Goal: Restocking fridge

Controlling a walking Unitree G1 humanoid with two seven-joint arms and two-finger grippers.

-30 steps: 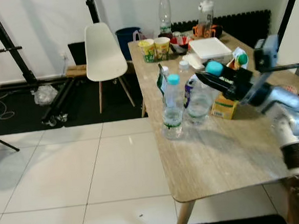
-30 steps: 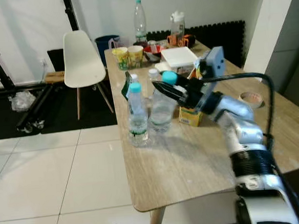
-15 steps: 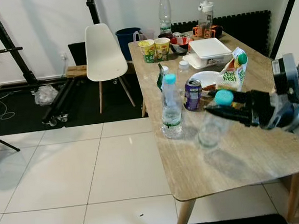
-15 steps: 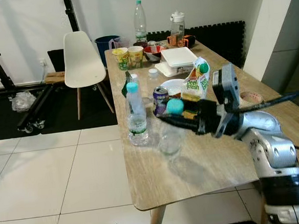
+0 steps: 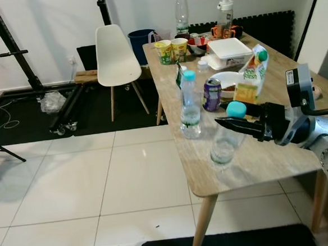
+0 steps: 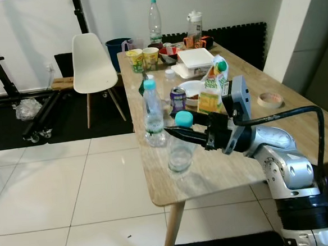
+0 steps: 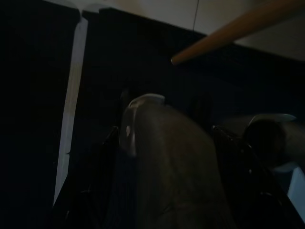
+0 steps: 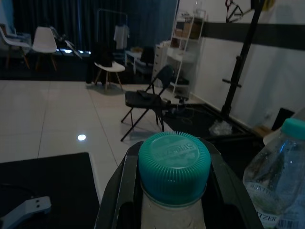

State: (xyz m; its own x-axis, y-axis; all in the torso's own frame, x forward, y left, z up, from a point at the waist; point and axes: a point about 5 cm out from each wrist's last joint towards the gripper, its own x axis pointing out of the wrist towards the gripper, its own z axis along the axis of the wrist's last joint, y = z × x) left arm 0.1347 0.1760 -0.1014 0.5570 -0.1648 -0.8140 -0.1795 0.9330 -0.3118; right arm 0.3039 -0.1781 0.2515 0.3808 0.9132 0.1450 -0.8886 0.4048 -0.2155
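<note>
Right wrist view: teal screw cap of the clear plastic water bottle (image 8: pixel 174 162) is sitting between the two black fingers, which are pressing on the neck just under it.
Right gripper (image 6: pixel 183 134): clamped on that bottle's neck, holding it by the near end of the light wooden table (image 6: pixel 224 172); whether the base is resting on the top or just clear of it, cannot tell.
Contents: only a little water low in the bottle, so it is likely light.
Handling: thin wall will probably flex and feel slick; the stiff neck ring is the safer hold, which is what is being used.
Risk: body may swing below the fingers.
Beyond the fingertips: second clear bottle with teal cap (image 6: pixel 153 115), purple drink can (image 6: pixel 177 99), juice carton (image 6: pixel 213 89).
Left gripper: hanging idle in the dark.
</note>
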